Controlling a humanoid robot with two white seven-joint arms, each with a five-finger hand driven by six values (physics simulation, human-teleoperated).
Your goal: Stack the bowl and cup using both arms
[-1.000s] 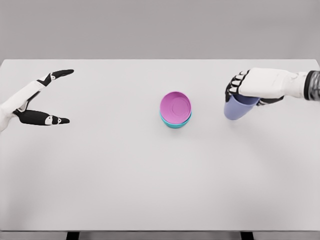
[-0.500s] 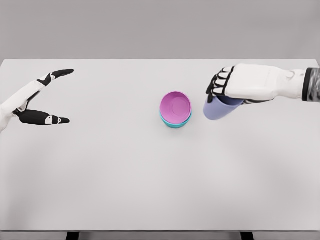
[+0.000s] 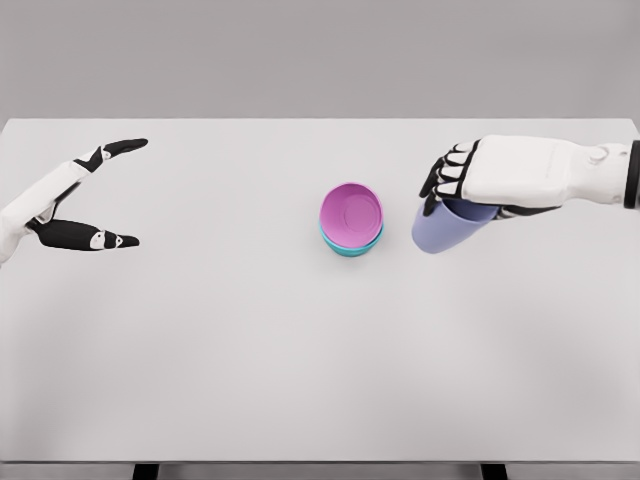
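Head view showed the right hand clenched around the lavender cup, tilted, just right of the stacked pink bowl. Left hand lay released, far left. Risk: the tilted cup clipping the bowl's rim and shoving the stack.

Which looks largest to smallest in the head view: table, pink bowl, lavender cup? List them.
1. table
2. pink bowl and lavender cup: look alike, and the right hand covers part of the cup, so unranked.

pink bowl nested in teal bowl; lavender cup; white table.
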